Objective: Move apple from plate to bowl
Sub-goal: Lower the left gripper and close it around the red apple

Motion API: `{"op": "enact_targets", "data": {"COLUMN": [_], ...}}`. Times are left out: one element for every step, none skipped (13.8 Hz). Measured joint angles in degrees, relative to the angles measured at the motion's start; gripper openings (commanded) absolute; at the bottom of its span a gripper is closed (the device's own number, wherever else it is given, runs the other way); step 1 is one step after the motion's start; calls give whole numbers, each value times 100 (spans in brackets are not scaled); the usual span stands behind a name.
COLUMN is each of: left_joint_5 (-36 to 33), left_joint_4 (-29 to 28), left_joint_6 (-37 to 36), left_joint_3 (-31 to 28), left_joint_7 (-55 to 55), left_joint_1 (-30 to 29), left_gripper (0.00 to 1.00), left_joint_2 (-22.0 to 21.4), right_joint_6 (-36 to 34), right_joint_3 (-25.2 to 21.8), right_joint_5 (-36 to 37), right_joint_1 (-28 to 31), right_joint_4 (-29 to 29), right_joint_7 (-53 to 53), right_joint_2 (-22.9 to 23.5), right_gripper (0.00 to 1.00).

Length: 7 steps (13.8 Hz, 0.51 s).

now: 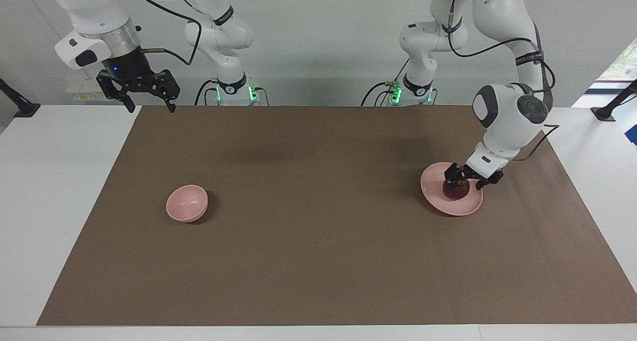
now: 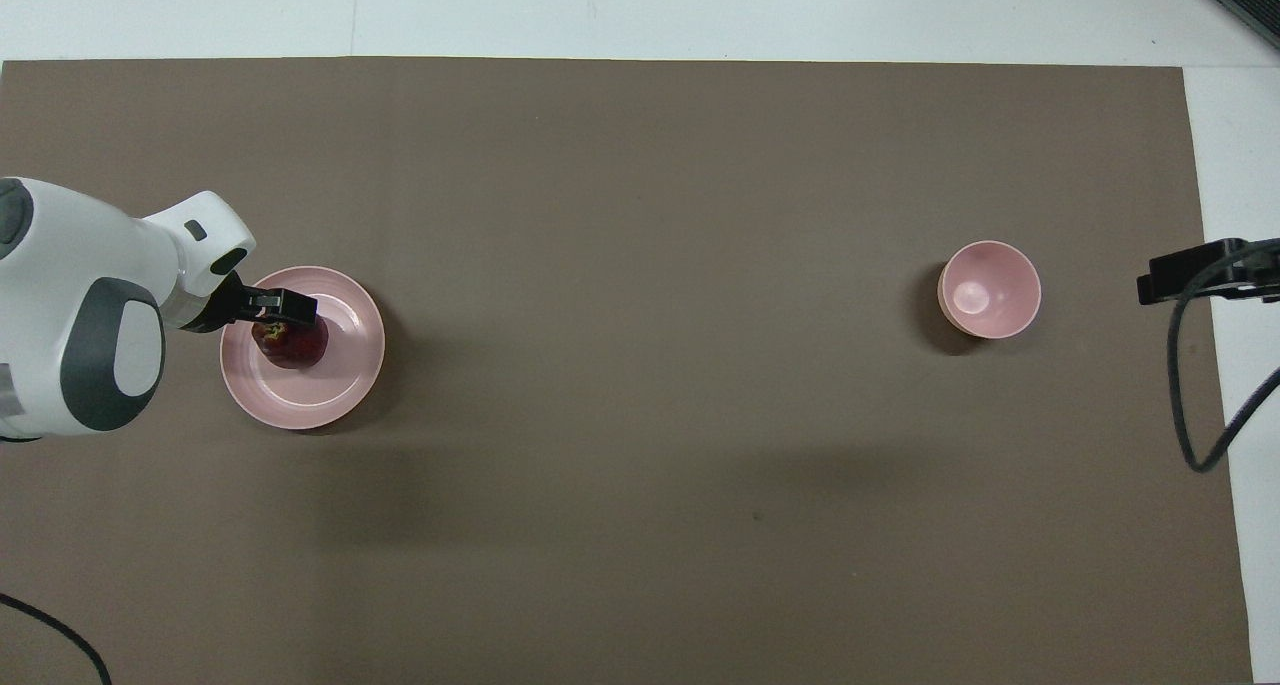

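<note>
The dark red apple [image 1: 457, 190] lies on the flat pale pink plate [image 1: 438, 194] toward the left arm's end of the table. My left gripper [image 1: 464, 180] is low over the plate, right at the apple's top. In the overhead view this gripper [image 2: 272, 315] partly covers the apple [image 2: 296, 345] on the plate [image 2: 350, 360]. The small deep pink bowl [image 1: 186, 203] stands empty toward the right arm's end and also shows in the overhead view [image 2: 989, 290]. My right gripper [image 1: 138, 99] waits open and empty, raised over the mat's end edge beyond the bowl; only its tip [image 2: 1195, 271] shows in the overhead view.
A brown mat [image 1: 318, 231] covers most of the white table [image 1: 50, 181]. A black cable [image 2: 1195, 395] hangs from the right arm near the mat's edge. The plate and bowl stand far apart on the mat.
</note>
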<state>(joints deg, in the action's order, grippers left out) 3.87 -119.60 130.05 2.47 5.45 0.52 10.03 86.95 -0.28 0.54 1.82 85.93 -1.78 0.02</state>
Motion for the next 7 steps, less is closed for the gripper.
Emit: {"op": "enact_targets", "data": {"left_joint_5": [0,0,0,0,0,0,0], "left_joint_4": [-49,-100,-138,-176,-211,-243,-256], "left_joint_6": [31,80,118,145,168,186,195], "left_joint_3": [0,0,0,0,0,-1,-1], "left_joint_7": [-22,-43,-62,-87,-112,-136,-157], "left_joint_1": [0,0,0,0,0,-1,-1], "left_gripper": [100,100,100,100,100,96,47], "left_joint_2": [0,0,0,0,0,0,0], "right_joint_6": [0,0,0,0,0,0,0], "right_joint_3": [0,0,0,0,0,0,0], "right_joint_5": [0,0,0,0,0,0,0], "right_joint_1": [0,0,0,0,0,0,0], "right_joint_4": [0,0,0,0,0,0,0], "right_joint_7": [0,0,0,0,0,0,0], "right_joint_2": [0,0,0,0,0,0,0], "right_gripper": [100,100,100,100,100,100,100]}}
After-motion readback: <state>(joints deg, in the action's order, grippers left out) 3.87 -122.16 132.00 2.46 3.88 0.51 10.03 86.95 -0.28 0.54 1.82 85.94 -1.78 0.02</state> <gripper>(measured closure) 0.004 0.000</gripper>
